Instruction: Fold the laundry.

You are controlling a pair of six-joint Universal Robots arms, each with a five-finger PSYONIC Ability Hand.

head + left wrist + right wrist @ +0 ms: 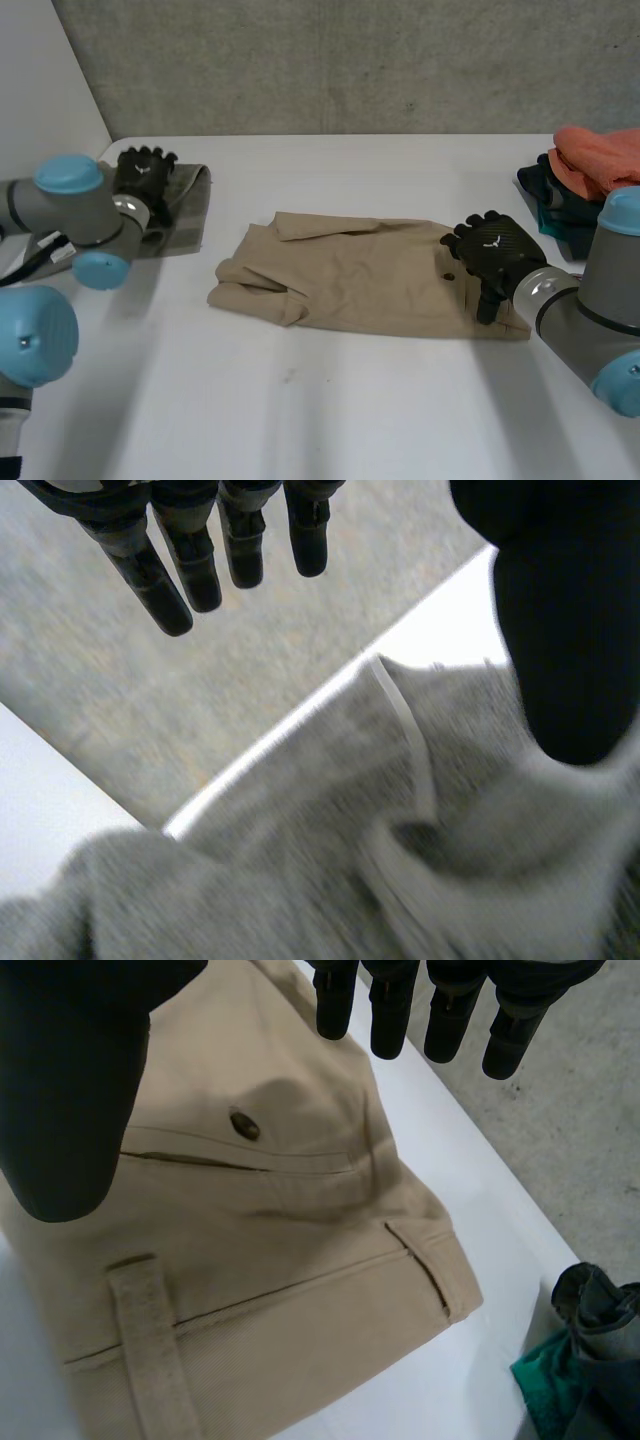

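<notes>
Right hand point(492, 255): open, fingers point(388, 1020) straight and relaxed, gripping nothing. It is poised over the waistband end of the beige trousers point(350, 285). Whether the palm touches the cloth cannot be told.

Left hand point(143, 175): also open, fingers point(240, 550) straight and clear of the cloth, over a grey garment point(188, 205) at the far left of the white table point(350, 420). It holds nothing.

Surroundings: a grey wall point(350, 60) runs behind the table's far edge. A pile of clothes sits at the table's right edge, just beyond the right hand. An orange cloth point(600, 155) lies on top of it, with a dark garment point(538, 182) and a green piece point(545, 1385) beneath. The pile is near the waistband but apart from it, with bare table between. Nothing lies on the trousers other than the hand above them.

Count: two hands, one pair of beige trousers, one grey garment, one pile showing three colours. On the trousers, one dark button point(243, 1125) above a pocket seam and two belt loops point(150, 1350) can be made out.

Lie of the trousers: flat at mid-table. The long axis runs across the table from side to side, with the waistband towards the robot's right. The other end points towards the left hand, well short of the grey garment. That end is bunched and folded over, and a flap is turned down along the far edge.
</notes>
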